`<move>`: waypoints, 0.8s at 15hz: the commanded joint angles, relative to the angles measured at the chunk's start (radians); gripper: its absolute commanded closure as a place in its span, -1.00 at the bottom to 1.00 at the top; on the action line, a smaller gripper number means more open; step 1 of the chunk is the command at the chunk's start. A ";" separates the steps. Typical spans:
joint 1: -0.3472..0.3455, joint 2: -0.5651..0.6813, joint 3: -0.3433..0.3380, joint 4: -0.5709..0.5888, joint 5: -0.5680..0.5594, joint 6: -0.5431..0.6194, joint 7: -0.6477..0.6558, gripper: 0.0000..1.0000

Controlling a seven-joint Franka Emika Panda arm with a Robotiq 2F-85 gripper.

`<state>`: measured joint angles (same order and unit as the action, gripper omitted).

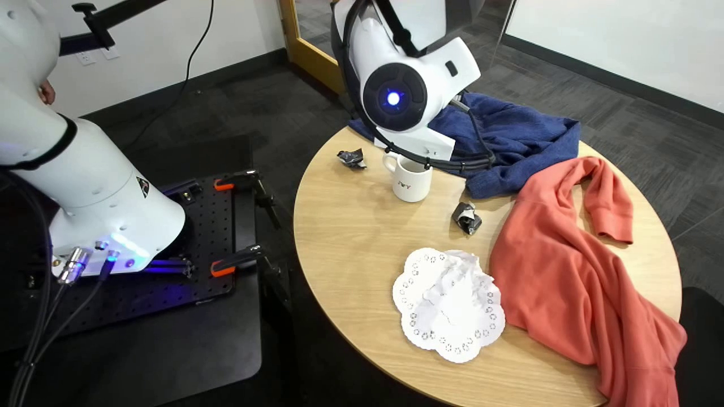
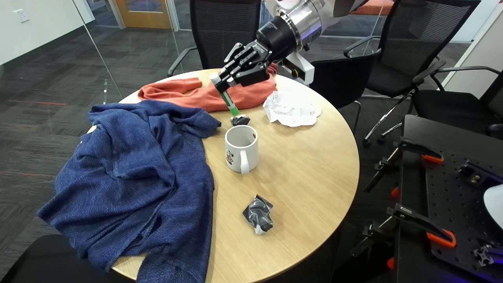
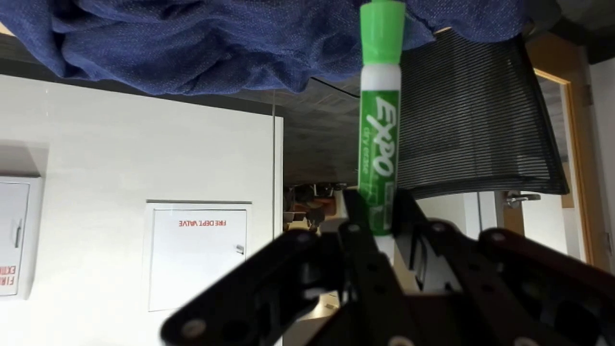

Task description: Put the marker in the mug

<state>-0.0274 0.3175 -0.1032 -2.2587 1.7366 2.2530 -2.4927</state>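
The white mug (image 2: 241,155) stands upright on the round table, with its handle towards the camera in this exterior view and its grey inside showing. It also shows in an exterior view (image 1: 412,183), with part of its rim hidden by the arm's cables. My gripper (image 2: 226,83) is shut on the green marker (image 2: 228,101), beyond and above the mug. The marker is tilted, green end down, apart from the mug. In the wrist view the marker (image 3: 379,125) stands out from between the fingertips (image 3: 377,206). The gripper is hidden behind the arm in an exterior view.
Dark crumpled wrappers lie on both sides of the mug (image 2: 258,214) (image 1: 467,218). A blue garment (image 2: 149,173) and a red garment (image 1: 571,265) cover parts of the table. A white doily (image 1: 416,294) with crumpled paper lies near the table's edge.
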 commanded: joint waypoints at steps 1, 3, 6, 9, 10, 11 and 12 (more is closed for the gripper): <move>-0.015 0.061 0.000 0.044 0.028 -0.029 -0.031 0.90; -0.019 0.085 -0.003 0.055 0.033 -0.030 -0.030 0.90; -0.026 0.117 -0.006 0.068 0.046 -0.034 -0.030 0.90; -0.032 0.144 -0.006 0.076 0.057 -0.038 -0.030 0.90; -0.034 0.153 -0.006 0.078 0.062 -0.039 -0.029 0.90; -0.035 0.160 -0.007 0.079 0.068 -0.040 -0.030 0.90; -0.036 0.168 -0.007 0.081 0.074 -0.041 -0.030 0.90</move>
<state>-0.0535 0.4575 -0.1047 -2.1978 1.7754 2.2486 -2.4928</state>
